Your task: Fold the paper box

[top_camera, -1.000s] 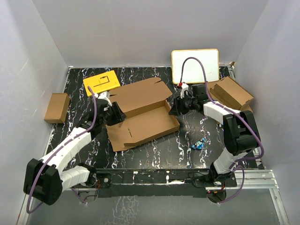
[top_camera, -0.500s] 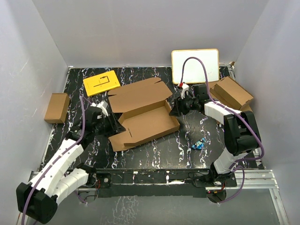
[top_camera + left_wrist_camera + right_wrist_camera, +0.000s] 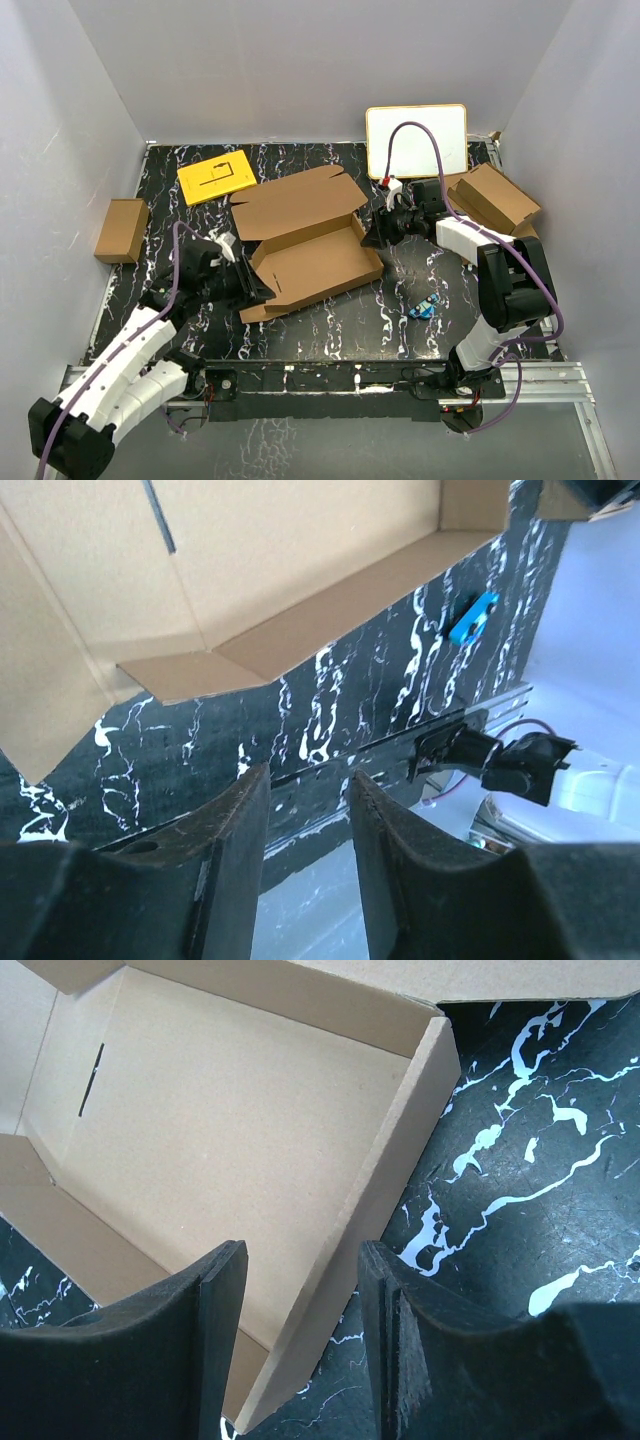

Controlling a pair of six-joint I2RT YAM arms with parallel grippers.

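The paper box (image 3: pixel 310 245) is a brown cardboard mailer lying open in the middle of the table, lid flap raised at the back. My left gripper (image 3: pixel 256 289) is at its front left corner, open and empty. In the left wrist view the gripper (image 3: pixel 305 780) points at the table's near edge, with the box (image 3: pixel 250 570) above it. My right gripper (image 3: pixel 372 236) is at the box's right end. In the right wrist view the gripper (image 3: pixel 300 1260) is open, straddling the box's right end wall (image 3: pixel 380 1180) without clamping it.
A yellow card (image 3: pixel 216 177) lies at the back left and a small brown box (image 3: pixel 122 230) at the left edge. A white board (image 3: pixel 416 140) and another cardboard piece (image 3: pixel 492 197) are at the back right. A small blue object (image 3: pixel 425 306) lies right of the box.
My left gripper has moved from the box's back left corner down along its left side to the front left corner. The right arm and the box have not moved.
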